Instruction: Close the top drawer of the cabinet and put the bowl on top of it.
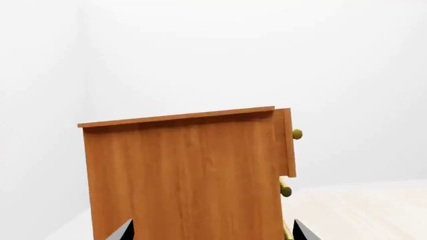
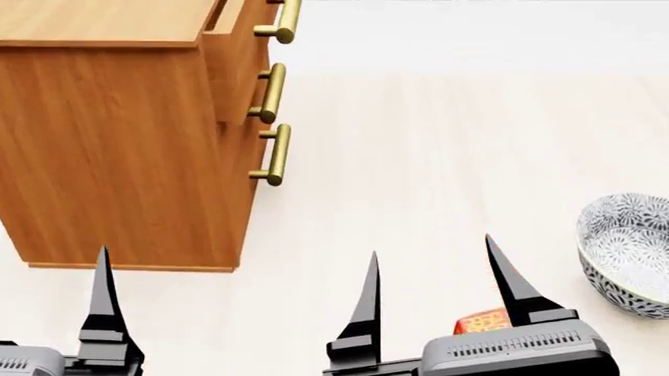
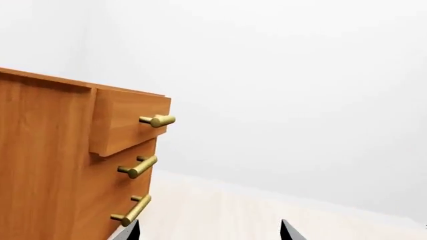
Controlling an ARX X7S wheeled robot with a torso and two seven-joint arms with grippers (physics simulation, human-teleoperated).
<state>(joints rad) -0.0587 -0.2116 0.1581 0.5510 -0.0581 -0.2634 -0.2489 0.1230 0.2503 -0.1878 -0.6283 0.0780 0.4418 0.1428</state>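
The orange-brown cabinet (image 2: 115, 149) stands at the upper left of the head view, its side facing me. Its top drawer (image 2: 236, 48) sticks out a little past the two lower fronts, brass handle (image 2: 280, 22) forward; the right wrist view shows the same drawer (image 3: 127, 125) jutting out. The blue-patterned white bowl (image 2: 631, 252) sits on the floor at the far right, cut by the frame edge. My right gripper (image 2: 434, 286) is open near the bottom, left of the bowl, empty. My left gripper (image 1: 213, 231) is open too, facing the cabinet's side.
A small orange-red box (image 2: 481, 322) peeks out behind my right gripper. Pale wooden floor (image 2: 439, 157) stretches between the cabinet and the bowl. One finger (image 2: 103, 309) of the left gripper shows below the cabinet's front corner. White walls lie behind.
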